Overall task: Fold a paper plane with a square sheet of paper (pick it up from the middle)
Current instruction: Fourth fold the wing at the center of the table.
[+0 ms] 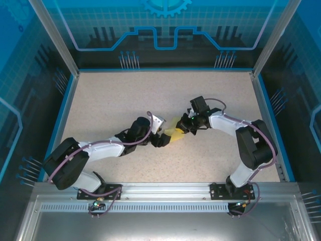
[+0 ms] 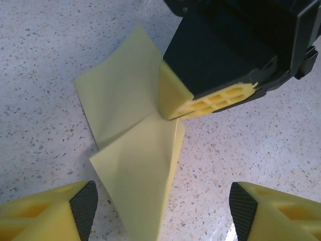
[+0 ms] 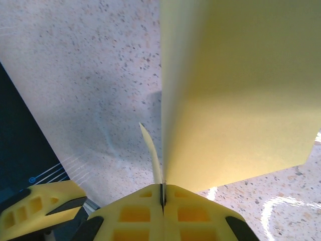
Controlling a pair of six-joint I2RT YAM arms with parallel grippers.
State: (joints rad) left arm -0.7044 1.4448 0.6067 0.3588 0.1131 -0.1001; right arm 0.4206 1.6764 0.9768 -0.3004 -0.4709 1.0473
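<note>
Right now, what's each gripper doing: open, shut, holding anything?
Left gripper: open, holding nothing.
Right gripper: shut on the folded yellow paper.

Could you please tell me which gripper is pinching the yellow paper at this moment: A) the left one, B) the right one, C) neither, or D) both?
B: the right gripper is shut on the yellow paper, while the left gripper stands open.

Both arms are being held bent inward, wrists almost meeting. Left gripper is being held low, fingers spread wide, nothing gripped. Right gripper is being held pinched tight on the paper sheet.
</note>
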